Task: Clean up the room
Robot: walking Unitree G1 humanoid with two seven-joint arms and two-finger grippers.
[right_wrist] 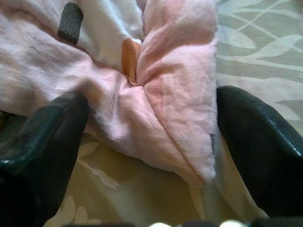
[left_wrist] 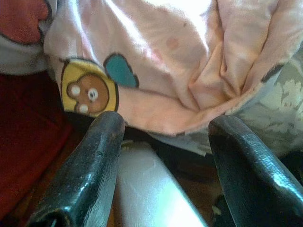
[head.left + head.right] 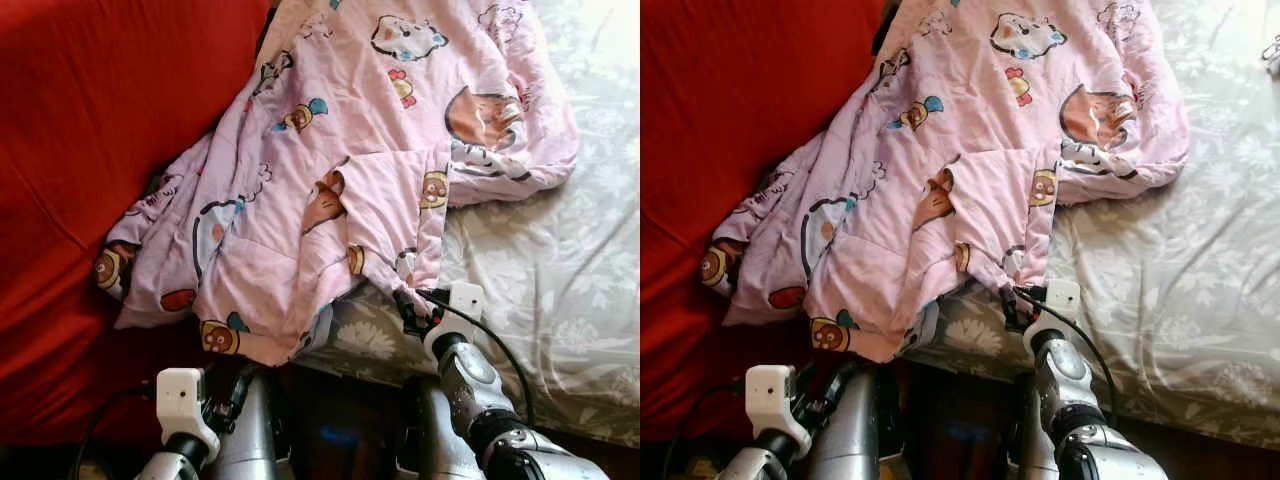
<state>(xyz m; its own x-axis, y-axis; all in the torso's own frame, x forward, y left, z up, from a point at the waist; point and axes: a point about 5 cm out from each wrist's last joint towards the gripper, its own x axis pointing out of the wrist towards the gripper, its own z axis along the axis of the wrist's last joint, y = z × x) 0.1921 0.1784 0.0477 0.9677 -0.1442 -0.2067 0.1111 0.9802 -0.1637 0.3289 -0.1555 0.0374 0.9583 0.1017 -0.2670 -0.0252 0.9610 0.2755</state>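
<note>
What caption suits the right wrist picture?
Open right end effector straddling a corner of the pink quilt on the grey bedsheet.

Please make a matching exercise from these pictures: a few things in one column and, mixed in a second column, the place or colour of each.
Things:
1. blanket
2. bed sheet
3. right end effector
4. left end effector

Descriptions:
A. grey with a pale leaf pattern
B. fingers open on either side of a pink fold that lies on the sheet
C. pink with cartoon animals
D. open, just below the blanket's hanging edge with the yellow bear patch

Pairs: 1-C, 2-A, 3-B, 4-D
</note>
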